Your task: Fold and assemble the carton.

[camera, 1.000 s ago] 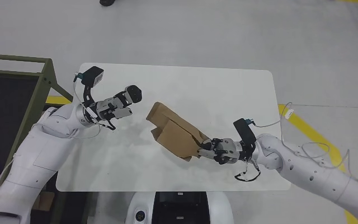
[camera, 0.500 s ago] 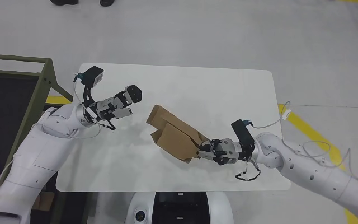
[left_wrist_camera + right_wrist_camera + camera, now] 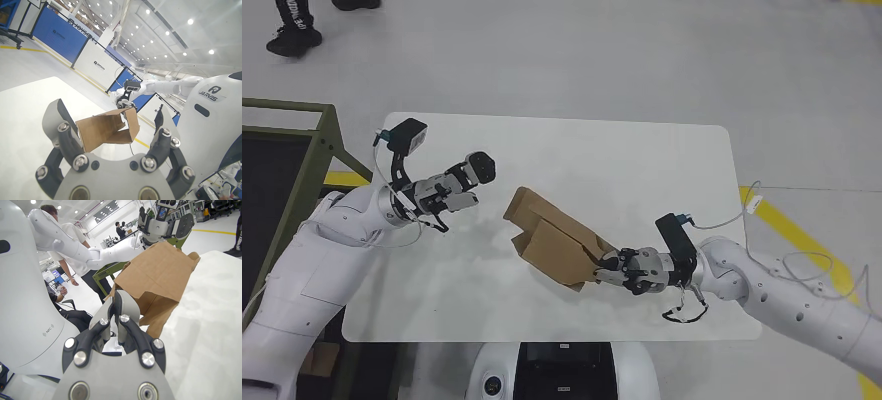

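A brown cardboard carton, partly opened into a tube with loose flaps, is near the middle of the white table. My right gripper is shut on the edge of its near-right end; in the right wrist view its fingertips pinch the carton wall. My left gripper hangs open to the left of the carton, apart from it. In the left wrist view its open fingers frame the carton's open end, with the right gripper beyond.
A green metal frame stands off the table's left edge. Bare table surface lies behind and to the right of the carton. Yellow floor tape runs past the right side.
My right gripper and the carton's held end have stayed in practically the same place. The left arm has stayed still.
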`<state>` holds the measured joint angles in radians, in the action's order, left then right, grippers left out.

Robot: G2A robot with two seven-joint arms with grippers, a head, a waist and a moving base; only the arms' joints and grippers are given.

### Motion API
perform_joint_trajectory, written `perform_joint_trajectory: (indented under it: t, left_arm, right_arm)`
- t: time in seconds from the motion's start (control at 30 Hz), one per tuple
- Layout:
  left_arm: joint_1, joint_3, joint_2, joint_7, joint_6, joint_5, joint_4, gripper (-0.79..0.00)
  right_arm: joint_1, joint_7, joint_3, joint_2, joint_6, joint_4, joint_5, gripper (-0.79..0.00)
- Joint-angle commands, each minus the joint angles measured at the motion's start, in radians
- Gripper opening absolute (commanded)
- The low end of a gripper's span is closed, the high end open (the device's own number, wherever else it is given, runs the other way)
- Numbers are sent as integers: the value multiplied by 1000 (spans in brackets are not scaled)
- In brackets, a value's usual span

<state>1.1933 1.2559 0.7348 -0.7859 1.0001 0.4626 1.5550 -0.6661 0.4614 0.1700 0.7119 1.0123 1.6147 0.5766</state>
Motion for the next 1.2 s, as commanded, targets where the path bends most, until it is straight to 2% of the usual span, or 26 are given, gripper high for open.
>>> perform_joint_trajectory:
  t: [0.0,0.13,0.2,0.27,0.4,0.7,0.83,1.0,1.17]
  left_arm:
    - [10,12,3,48,-11,1,-3,0]
    - [23,27,6,78,-24,11,-5,0]
    - [24,30,5,50,-17,27,-12,0]
    - [22,17,2,-23,-3,75,-8,0]
    - [6,-1,-17,-83,-49,109,23,0]
    - [8,-72,-102,-78,-44,25,84,0]
    - [3,-119,-149,-32,3,5,88,0]
    - [-12,-181,-200,-22,12,24,129,0]
    - [-38,-231,-236,-22,12,76,155,0]
  right_arm:
    - [-6,-4,3,1,-15,3,-2,-785]
    - [-37,-17,37,5,-57,24,1,-785]
    - [-52,-20,55,6,-58,28,7,-785]
    - [-64,-26,73,6,-54,29,11,-785]
    - [-80,-54,106,8,-27,29,24,-785]
    - [-119,-114,164,10,0,40,13,-785]
    - [-128,-140,177,11,0,46,-3,-785]
    - [-133,-173,188,13,0,53,-22,-785]
    - [-136,-208,193,17,0,61,-36,-785]
